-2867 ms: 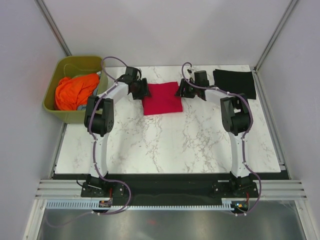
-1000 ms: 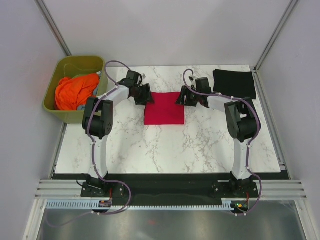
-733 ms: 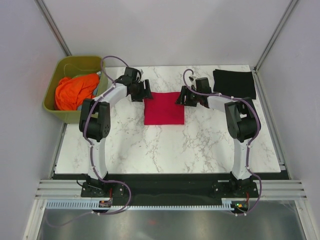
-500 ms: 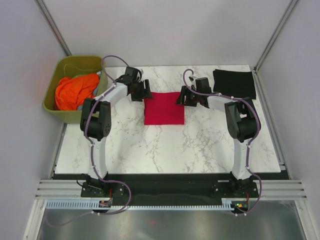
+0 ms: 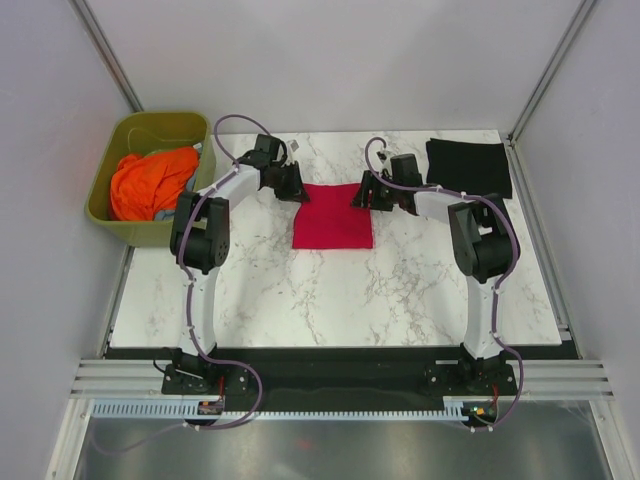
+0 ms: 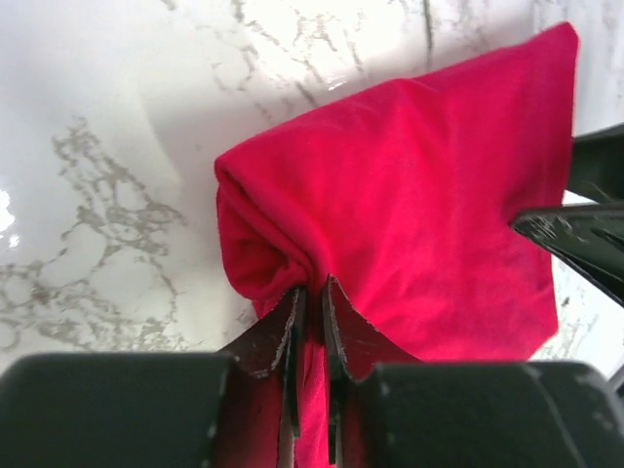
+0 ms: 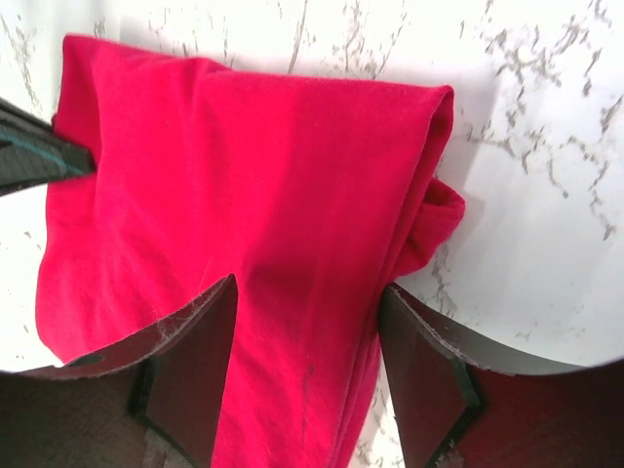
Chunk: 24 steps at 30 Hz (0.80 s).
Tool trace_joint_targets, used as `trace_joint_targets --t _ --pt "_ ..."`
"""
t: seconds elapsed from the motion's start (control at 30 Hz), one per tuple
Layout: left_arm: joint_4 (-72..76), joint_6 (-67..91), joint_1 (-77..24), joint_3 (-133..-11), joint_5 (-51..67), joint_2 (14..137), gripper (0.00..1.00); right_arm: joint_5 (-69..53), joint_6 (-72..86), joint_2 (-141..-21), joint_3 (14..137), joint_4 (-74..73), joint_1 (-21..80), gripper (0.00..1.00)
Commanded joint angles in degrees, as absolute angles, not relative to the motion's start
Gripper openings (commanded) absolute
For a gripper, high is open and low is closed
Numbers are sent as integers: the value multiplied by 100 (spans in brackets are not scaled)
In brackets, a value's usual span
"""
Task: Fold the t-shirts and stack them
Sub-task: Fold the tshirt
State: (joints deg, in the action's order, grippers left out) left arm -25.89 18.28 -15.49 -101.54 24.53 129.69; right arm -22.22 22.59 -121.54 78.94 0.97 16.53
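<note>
Now that the left end effector (image 6: 310, 292) has pinched the left edge of the folded red t-shirt (image 5: 333, 215) mid-counter (image 5: 340, 290), the right end effector (image 7: 307, 322) gapes wide opposite; a carry looks imminent.

Bright, even light; glare whitens the marble tabletop (image 6: 97, 78) (2 wrist views), soft shadows.

There is nothing to read here. No words, numbers, brand names or signs show on the crimson red cloth t-shirt (image 5: 333, 216), on the black cloth t-shirt (image 5: 473, 160) to its right, or on the olive-green plastic tub (image 5: 160, 128) to its left.
</note>
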Motion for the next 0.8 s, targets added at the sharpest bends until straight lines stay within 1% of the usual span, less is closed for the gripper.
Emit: trace_joint_targets --t 0.0,0.07,0.2,0.3,0.33,0.37,0.43,0.47,0.53,0.57,0.6,0.67,0.77 --pt "-2347 1749 -1512 -10397 3164 12981 15 -1969 2074 -12516 7928 -79 1556 66" --pt "-2355 1837 -1424 -10398 3260 13121 12 -1986 2083 -12551 7893 -35 1494 65" --pt "-2285 2030 -1248 -10327 3629 13368 9 -2039 2074 -12568 7787 -35 1406 59" --pt "-2241 2153 -1152 -10266 3683 13456 9 -2092 2065 -12533 7647 158 1336 54" --pt "-2224 2206 -1134 -10213 3683 13456 11 -2092 2074 -12525 7612 176 1310 53" --pt "-2198 2250 -1099 -10178 3683 13447 20 -2109 2074 -12507 7594 184 1292 50" --pt "-2136 2346 -1072 -10108 3682 13430 32 -2127 2100 -12489 7585 185 1292 49" --pt "-2127 2347 -1064 -10107 3700 13421 36 -2179 2118 -12463 7585 185 1283 46" --pt "-2144 2390 -1055 -10125 3761 13369 41 -2215 2153 -12419 7559 211 1292 45" --pt "-2153 2391 -1029 -10134 3788 13325 52 -2224 2162 -12410 7559 220 1283 43" --pt "-2162 2399 -1020 -10116 3814 13194 56 -2232 2171 -12393 7559 220 1283 42" --pt "-2197 2399 -1002 -10116 3797 13026 61 -2276 2162 -12358 7559 228 1283 41" --pt "-2276 2461 -967 -10134 3762 12684 64 -2338 2171 -12357 7585 237 1292 41"
